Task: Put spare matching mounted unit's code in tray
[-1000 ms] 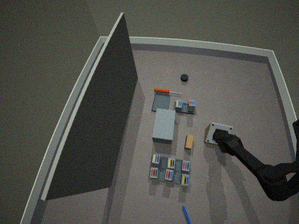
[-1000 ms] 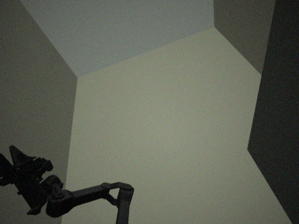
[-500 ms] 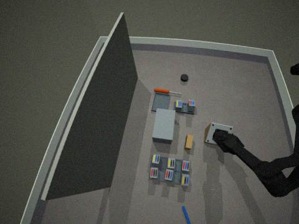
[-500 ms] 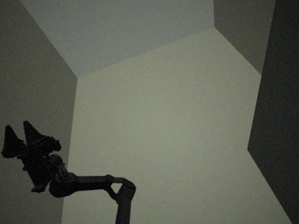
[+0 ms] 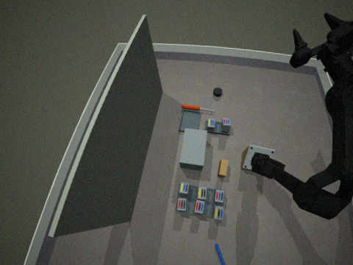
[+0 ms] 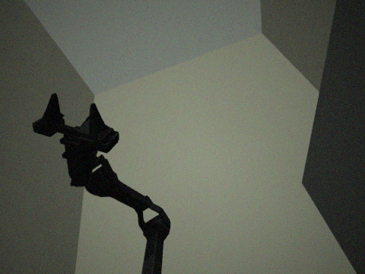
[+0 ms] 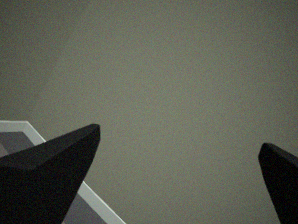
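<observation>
Top view: tall panel (image 5: pixel 110 147) left of spares (image 5: pixel 200 200) (tool (image 5: pixel 312 34) wide apart, raised).

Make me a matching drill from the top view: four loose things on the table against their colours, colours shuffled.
Things:
1. screwdriver handle
2. round puck
3. stick at the near edge
4. small block beside the grey box

Colours:
A. blue
B. tan
C. orange
D. black

Pairs: 1-C, 2-D, 3-A, 4-B
</observation>
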Robot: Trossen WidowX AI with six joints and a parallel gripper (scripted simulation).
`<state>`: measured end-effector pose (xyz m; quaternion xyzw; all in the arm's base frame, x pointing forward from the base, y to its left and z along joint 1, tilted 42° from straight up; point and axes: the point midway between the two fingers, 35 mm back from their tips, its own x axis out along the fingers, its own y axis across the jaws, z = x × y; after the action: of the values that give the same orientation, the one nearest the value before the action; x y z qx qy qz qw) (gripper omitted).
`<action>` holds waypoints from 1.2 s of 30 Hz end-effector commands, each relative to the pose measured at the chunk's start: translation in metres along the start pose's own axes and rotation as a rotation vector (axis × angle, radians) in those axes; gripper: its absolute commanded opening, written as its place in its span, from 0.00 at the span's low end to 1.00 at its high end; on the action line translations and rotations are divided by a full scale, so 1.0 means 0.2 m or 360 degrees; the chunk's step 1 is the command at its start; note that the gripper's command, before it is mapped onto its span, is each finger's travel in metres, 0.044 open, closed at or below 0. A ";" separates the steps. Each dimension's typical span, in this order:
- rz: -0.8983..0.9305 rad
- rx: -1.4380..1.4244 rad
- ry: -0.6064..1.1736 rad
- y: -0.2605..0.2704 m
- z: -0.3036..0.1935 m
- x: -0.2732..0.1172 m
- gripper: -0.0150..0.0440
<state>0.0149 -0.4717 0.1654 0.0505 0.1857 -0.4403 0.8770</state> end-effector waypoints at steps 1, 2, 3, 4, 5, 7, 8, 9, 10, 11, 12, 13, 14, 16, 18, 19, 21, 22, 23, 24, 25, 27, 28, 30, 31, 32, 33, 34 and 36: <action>0.0275 -0.0002 0.0138 0.32 0.05 0.19 1.00; 0.0341 -0.0004 0.0174 0.40 0.06 0.22 1.00; 0.0407 -0.0008 0.0211 0.48 0.06 0.25 1.00; 0.0475 -0.0018 0.0256 0.57 0.06 0.28 1.00; 0.0543 -0.0030 0.0301 0.65 0.06 0.31 1.00; 0.0677 -0.0060 0.0393 0.83 0.05 0.35 1.00; 0.0744 -0.0077 0.0441 0.92 0.05 0.36 1.00; 0.0810 -0.0096 0.0488 1.01 0.04 0.37 1.00; 0.0869 -0.0115 0.0531 1.08 0.04 0.37 1.00; 0.0917 -0.0131 0.0567 1.15 0.03 0.38 1.00; 0.0954 -0.0140 0.0596 1.20 0.03 0.37 1.00; 0.0996 -0.0145 0.0631 1.25 0.03 0.37 1.00; 0.1046 -0.0151 0.0675 1.32 0.02 0.37 1.00; 0.1178 -0.0173 0.0796 1.50 0.01 0.34 1.00; 0.1306 -0.0203 0.0923 1.68 0.00 0.29 1.00; 0.1363 -0.0220 0.0984 1.75 0.00 0.27 1.00; 0.1464 -0.0255 0.1098 1.90 -0.01 0.21 1.00; 0.1514 -0.0275 0.1157 1.97 -0.02 0.17 1.00; 0.1562 -0.0296 0.1217 2.03 -0.03 0.13 1.00; 0.1608 -0.0318 0.1276 2.10 -0.03 0.09 1.00; 0.1652 -0.0342 0.1336 2.16 -0.04 0.05 1.00; 0.1736 -0.0393 0.1456 2.27 -0.05 -0.04 1.00; 0.1775 -0.0420 0.1516 2.33 -0.06 -0.09 1.00; 0.1848 -0.0478 0.1639 2.43 -0.07 -0.19 1.00; 0.1882 -0.0510 0.1701 2.47 -0.08 -0.25 1.00; 0.1915 -0.0542 0.1763 2.52 -0.08 -0.30 1.00; 0.1946 -0.0577 0.1827 2.56 -0.09 -0.36 1.00; 0.1959 -0.0591 0.1854 2.58 -0.09 -0.38 1.00; 0.1972 -0.0608 0.1883 2.59 -0.09 -0.41 1.00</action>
<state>0.3761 -0.1189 0.1345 0.2199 0.5899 0.2228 0.7443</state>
